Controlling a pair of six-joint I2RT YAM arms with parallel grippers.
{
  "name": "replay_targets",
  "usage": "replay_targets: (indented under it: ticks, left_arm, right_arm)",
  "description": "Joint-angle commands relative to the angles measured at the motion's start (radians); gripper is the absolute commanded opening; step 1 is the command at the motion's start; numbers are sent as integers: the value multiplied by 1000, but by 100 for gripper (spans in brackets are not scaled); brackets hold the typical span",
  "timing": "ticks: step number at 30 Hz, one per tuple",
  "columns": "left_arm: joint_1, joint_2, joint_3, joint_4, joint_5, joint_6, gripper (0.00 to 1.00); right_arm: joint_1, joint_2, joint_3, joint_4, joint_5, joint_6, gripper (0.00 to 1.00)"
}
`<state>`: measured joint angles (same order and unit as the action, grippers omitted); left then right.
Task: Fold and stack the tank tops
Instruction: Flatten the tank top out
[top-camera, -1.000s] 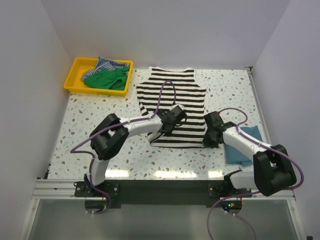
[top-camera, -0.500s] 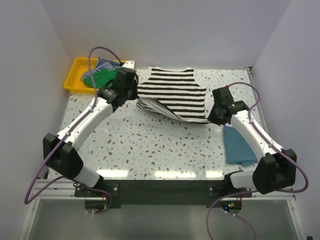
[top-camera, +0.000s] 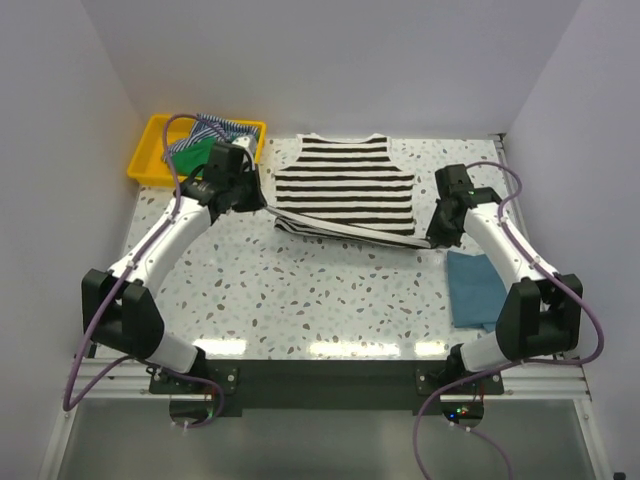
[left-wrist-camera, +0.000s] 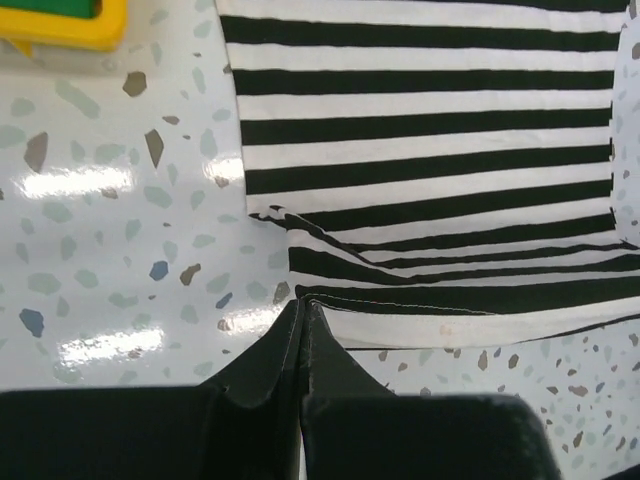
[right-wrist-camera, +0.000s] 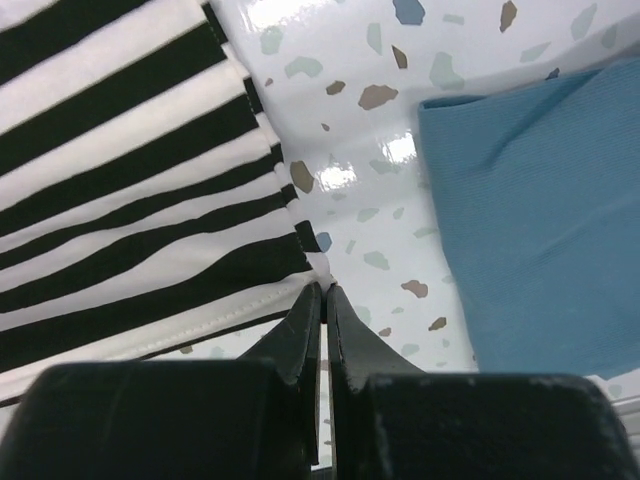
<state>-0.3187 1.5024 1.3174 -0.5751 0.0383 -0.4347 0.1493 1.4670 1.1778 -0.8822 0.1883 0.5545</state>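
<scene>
Left gripper (top-camera: 266, 207) and right gripper (top-camera: 428, 241) each pinch a hem corner of the black-and-white striped tank top (top-camera: 345, 178), hem stretched crosswise, neckline beyond them.

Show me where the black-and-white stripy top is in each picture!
Top external: the black-and-white striped tank top lies mid-table toward the far edge, between the arms.
Left wrist: it fills the upper right, hem pinched by the left gripper, jaws shut.
Right wrist: it fills the left, hem corner pinched by the right gripper, jaws shut.
Shared landmark: the speckled table, beside the top everywhere.
</scene>
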Motion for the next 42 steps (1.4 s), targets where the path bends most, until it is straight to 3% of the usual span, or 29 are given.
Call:
replay_targets:
  ticks: [1,10,14,20,23,26,29,32,35,38,42]
  left_arm:
    - [15,-59,-78,1,83,-47,0]
    - [15,-307,-490,73,184,-147,0]
    - [15,-378,-578,67,184,-164,0]
    - [13,-513,-711,60,206,-197,0]
    - [12,-576,-771,52,219,-207,0]
    - [0,-622,-790,41,262,-213,0]
    - [-11,-675,-771,8,276,-225,33]
    - [-13,-722,-721,-43,244,-216,42]
    - [-13,-739,-678,-48,216,-222,42]
    - [-13,-690,-664,36,236,-249,35]
    - [-17,-485,-632,153,218,-259,27]
  right_arm:
    - [-11,9,23,-93,7,-50,0]
    - [-13,-71,-188,-171,-121,-62,0]
    - [-11,-66,-228,-208,-176,-50,0]
    - [-11,-76,-250,-279,-129,-4,0]
    - [-10,-83,-259,-313,-90,-1,7]
    - [-10,-134,-270,-319,-90,8,24]
    - [-10,-186,-254,-340,-78,28,31]
    - [-8,-229,-233,-350,-90,44,33]
    - [35,-241,-224,-314,-115,88,33]
    - [172,-212,-211,-247,-78,192,32]
    - [303,-131,-243,-66,-64,301,31]
